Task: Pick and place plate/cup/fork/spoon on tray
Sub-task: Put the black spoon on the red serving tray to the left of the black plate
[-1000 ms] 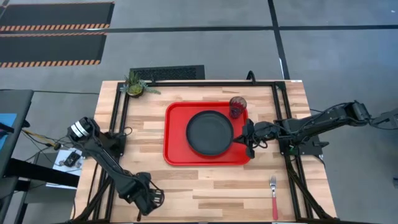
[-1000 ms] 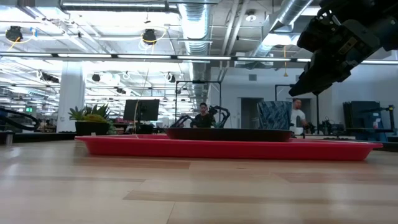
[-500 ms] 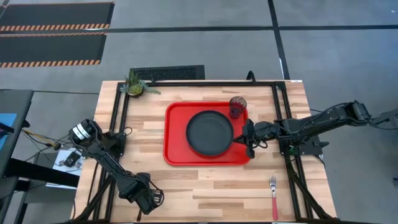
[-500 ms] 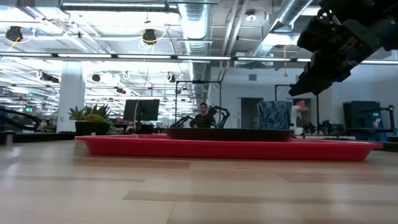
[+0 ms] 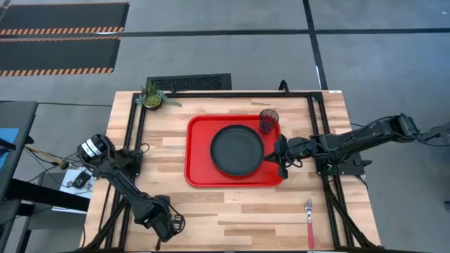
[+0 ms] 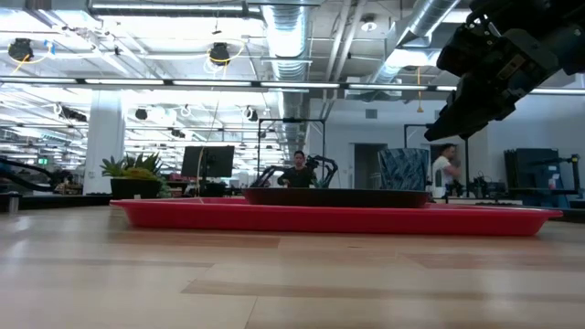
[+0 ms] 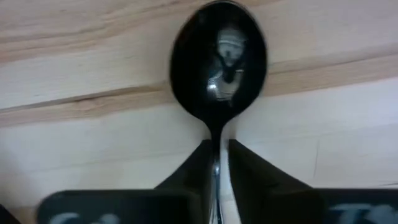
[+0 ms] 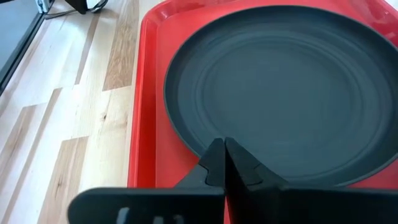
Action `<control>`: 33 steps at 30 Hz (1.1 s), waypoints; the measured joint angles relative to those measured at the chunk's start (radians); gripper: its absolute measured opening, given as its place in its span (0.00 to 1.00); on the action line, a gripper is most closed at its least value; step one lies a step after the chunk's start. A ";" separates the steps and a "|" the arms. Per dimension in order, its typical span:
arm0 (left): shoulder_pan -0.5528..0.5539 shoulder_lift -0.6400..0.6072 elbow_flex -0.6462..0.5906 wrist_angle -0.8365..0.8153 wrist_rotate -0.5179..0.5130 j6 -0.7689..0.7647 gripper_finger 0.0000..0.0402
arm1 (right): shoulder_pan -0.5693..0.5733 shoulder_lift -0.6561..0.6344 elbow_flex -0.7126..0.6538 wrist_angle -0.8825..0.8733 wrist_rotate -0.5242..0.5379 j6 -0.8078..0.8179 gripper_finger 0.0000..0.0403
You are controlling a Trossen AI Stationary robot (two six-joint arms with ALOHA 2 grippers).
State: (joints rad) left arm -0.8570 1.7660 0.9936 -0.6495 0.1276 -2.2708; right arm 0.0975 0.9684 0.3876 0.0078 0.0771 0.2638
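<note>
Even, bright overhead light covers the table (image 5: 232, 211) in the high view, with only faint, soft shadows under the arms. In the low view the ceiling lamps (image 6: 219, 53) glare white, the near tabletop is blurred, and the right arm (image 6: 498, 64) shows as a dark shape against the bright room. The left wrist view is soft and very close, the spoon (image 7: 219, 62) mirroring a bright highlight in its bowl, while the plate (image 8: 286, 87) in the right wrist view shows a dull matte sheen without glare.
</note>
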 joint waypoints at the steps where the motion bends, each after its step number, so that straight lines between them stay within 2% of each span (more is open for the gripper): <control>1: 0.000 0.000 0.000 0.001 0.000 0.000 0.05 | 0.000 0.000 0.000 0.000 0.000 0.000 0.03; 7: 0.009 -0.006 -0.004 0.017 -0.004 0.007 0.01 | -0.007 0.000 0.000 0.000 0.001 0.000 0.03; 10: 0.032 -0.026 -0.004 0.067 -0.046 0.013 0.01 | -0.017 0.000 0.000 -0.001 0.002 0.000 0.03; 19: 0.171 -0.171 -0.003 0.087 -0.341 0.103 0.00 | -0.022 0.000 0.000 -0.004 0.004 -0.002 0.03; 21: 0.214 -0.212 -0.003 0.079 -0.380 0.149 0.00 | -0.022 0.000 0.000 -0.004 0.004 0.016 0.03; 25: 0.338 -0.268 -0.002 0.041 -0.382 0.285 0.00 | -0.022 0.000 0.000 -0.004 0.002 0.031 0.03; 33: 0.684 -0.287 -0.002 0.002 -0.260 0.646 0.00 | -0.021 0.000 0.000 -0.002 0.002 0.051 0.03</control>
State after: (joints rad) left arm -0.1727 1.4792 0.9920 -0.6475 -0.1327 -1.6248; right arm 0.0769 0.9680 0.3878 0.0055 0.0795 0.3149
